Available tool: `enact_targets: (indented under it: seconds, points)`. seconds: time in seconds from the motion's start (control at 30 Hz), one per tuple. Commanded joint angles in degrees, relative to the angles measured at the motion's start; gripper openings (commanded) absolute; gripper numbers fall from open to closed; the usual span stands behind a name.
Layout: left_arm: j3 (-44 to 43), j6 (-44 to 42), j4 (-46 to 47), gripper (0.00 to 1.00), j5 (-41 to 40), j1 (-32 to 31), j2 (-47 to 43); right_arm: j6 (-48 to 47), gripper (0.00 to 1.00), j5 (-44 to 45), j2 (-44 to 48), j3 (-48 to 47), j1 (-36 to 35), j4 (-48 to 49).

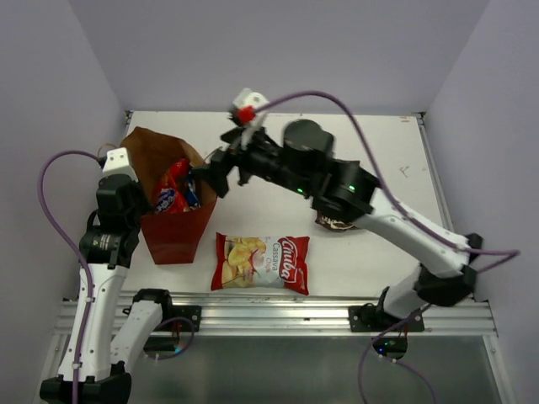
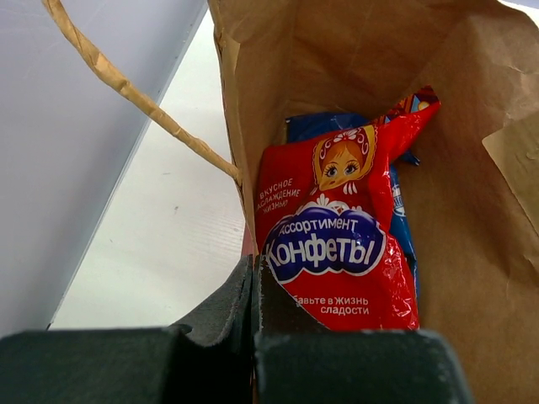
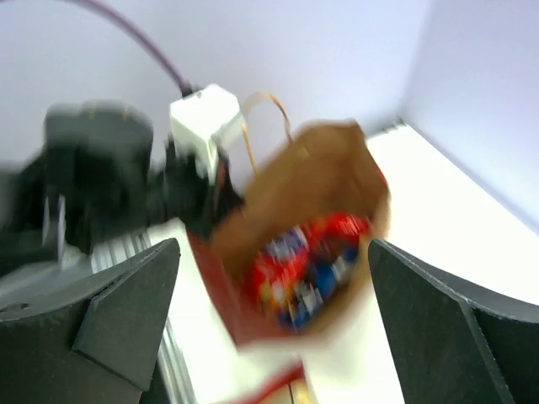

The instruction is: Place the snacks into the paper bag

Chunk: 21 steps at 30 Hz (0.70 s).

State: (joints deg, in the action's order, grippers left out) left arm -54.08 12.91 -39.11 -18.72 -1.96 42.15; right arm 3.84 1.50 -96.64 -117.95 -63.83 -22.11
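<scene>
The red paper bag stands open at the left, its brown inside showing. My left gripper is shut on its left wall; in the left wrist view the jaws pinch the rim. Inside lie the red snack with the blue oval logo and the blue snack behind it. My right gripper hangs open and empty over the bag's right rim; its blurred view looks down on the bag. The cassava chips lie flat on the table. The dark brown bag is mostly hidden under my right arm.
A string handle of the bag hangs to the left. The walls stand close at the left, back and right of the white table. A metal rail runs along the near edge.
</scene>
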Motion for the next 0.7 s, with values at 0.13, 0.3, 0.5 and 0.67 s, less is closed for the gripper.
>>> enact_targets:
  seconds: [0.13,0.3,0.5,0.67]
  points:
    - [-0.14,0.10,2.90,0.00,0.61,-0.15,-0.40,3.80,0.99,17.74,18.58,45.46,-0.24,1.90]
    - [0.12,-0.16,3.34,0.00,1.76,-0.15,-1.28,10.22,0.99,24.32,24.21,60.09,-0.24,1.80]
    - [0.12,-0.43,3.61,0.00,2.72,-0.15,-1.19,14.00,0.99,27.07,26.07,65.91,-0.24,2.77]
    - [0.12,-0.43,3.69,0.00,2.90,-0.15,-1.37,16.20,0.99,24.70,23.96,68.73,-0.15,3.04]
